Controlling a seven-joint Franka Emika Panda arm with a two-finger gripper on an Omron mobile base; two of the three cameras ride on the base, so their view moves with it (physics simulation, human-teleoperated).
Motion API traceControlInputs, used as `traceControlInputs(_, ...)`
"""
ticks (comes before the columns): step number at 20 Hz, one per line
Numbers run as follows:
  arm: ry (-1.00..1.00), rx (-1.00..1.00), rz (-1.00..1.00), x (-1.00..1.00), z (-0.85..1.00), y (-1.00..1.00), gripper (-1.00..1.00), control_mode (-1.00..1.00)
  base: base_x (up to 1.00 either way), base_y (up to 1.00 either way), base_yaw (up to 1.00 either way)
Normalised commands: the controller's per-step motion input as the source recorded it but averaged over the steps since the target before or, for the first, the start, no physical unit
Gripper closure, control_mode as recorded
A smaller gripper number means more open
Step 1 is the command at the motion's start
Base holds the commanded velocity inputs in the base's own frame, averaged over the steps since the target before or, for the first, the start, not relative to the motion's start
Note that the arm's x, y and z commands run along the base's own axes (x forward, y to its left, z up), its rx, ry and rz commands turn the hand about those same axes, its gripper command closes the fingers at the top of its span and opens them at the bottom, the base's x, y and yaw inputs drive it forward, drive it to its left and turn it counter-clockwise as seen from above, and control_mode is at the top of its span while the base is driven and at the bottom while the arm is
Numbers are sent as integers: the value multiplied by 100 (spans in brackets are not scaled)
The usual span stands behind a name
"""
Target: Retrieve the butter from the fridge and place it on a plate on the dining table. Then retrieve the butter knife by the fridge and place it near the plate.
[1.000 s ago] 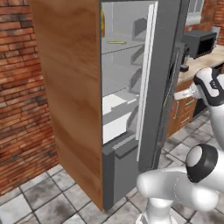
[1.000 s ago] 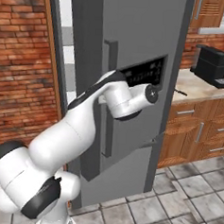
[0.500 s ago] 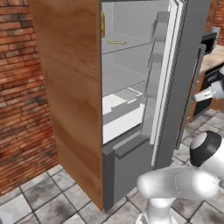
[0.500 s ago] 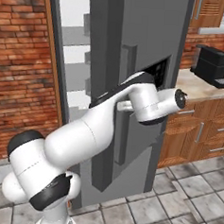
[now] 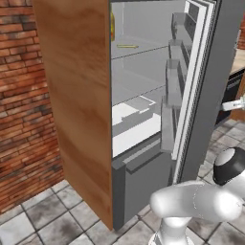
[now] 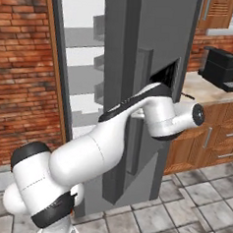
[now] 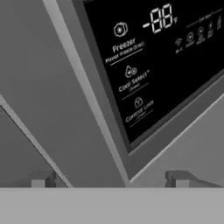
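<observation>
The grey fridge (image 5: 143, 119) stands with its door (image 5: 210, 95) swung wide, so the white shelves and door bins show. On an upper shelf lies a small flat yellow piece (image 5: 127, 46), too small to name for sure. My arm reaches round to the outer face of the door (image 6: 139, 36). The gripper (image 7: 111, 180) is open and very close to the black display panel (image 7: 166, 57), with the door handle between its fingertips (image 7: 43, 179). The plate, dining table and butter knife are out of view.
A wooden cabinet side (image 5: 76, 95) flanks the fridge on the left, with brick wall (image 5: 24, 95) beyond. Right of the fridge runs a counter with wooden drawers (image 6: 220, 135) and a black coffee machine (image 6: 220, 66). Grey tiled floor (image 6: 180, 216) lies below.
The fridge door has swung further open to the right, and my arm has stayed at its outer face. More of the shelves now shows.
</observation>
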Motion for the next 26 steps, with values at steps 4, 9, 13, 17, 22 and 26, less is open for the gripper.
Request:
traceControlInputs(4, -1, -4, -28, -13, 1, -32, -100, -100, 0, 0, 0)
traceControlInputs(9, -2, -12, -31, -25, 28, -41, -100, -100, 0, 0, 0)
traceControlInputs(13, 0, -7, -34, -30, 7, -87, -100, -100, 0, 0, 0)
traceControlInputs(17, 0, -11, -34, -75, 7, -63, -100, -100, 0, 0, 0)
traceControlInputs(22, -6, -29, -35, -97, 29, 6, -100, -100, 0, 0, 0)
traceControlInputs(26, 0, -30, -35, -86, 12, 60, -100, -100, 0, 0, 0)
